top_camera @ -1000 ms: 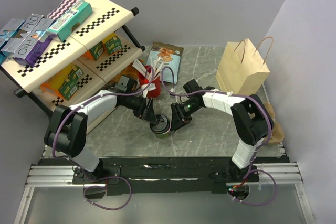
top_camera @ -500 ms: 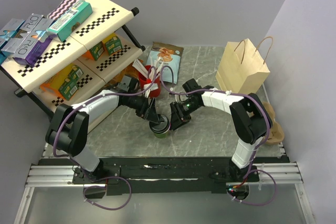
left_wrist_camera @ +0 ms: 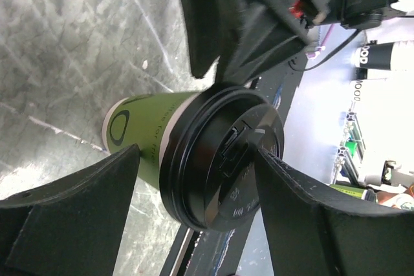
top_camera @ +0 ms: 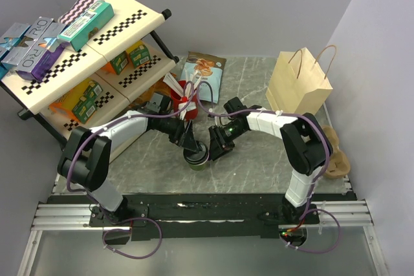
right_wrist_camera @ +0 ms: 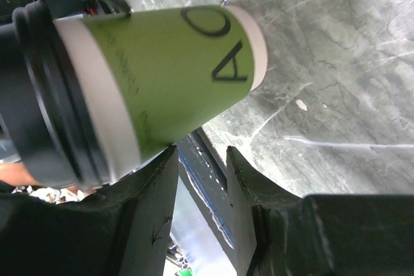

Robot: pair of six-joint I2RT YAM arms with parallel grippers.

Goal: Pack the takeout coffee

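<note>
The takeout coffee [top_camera: 197, 158], a green paper cup with a black lid [left_wrist_camera: 220, 166], stands upright on the grey marble table [top_camera: 259, 166] near the front middle. My left gripper [top_camera: 189, 145] is open and comes down on it from the left. In the left wrist view its fingers [left_wrist_camera: 77, 205] straddle the lid, close to or just touching it, and the gripper [left_wrist_camera: 196, 152] is level with the rim. My right gripper [top_camera: 215, 148] is just right of the cup. Its jaws [right_wrist_camera: 201, 153] stand a little apart and empty, one finger against the cup's green side [right_wrist_camera: 168, 69].
A red cup with white stirrers [top_camera: 184, 101] stands just behind the left gripper. A brown paper bag [top_camera: 299, 85] stands open at the back right. A snack packet [top_camera: 204, 69] lies at the back. A checkered shelf [top_camera: 84, 50] of boxes fills the left. Brown cup carriers [top_camera: 335, 156] lie at the right edge.
My left gripper has moved a little to the right, closer over the cup. The cup and my right gripper have hardly moved.
</note>
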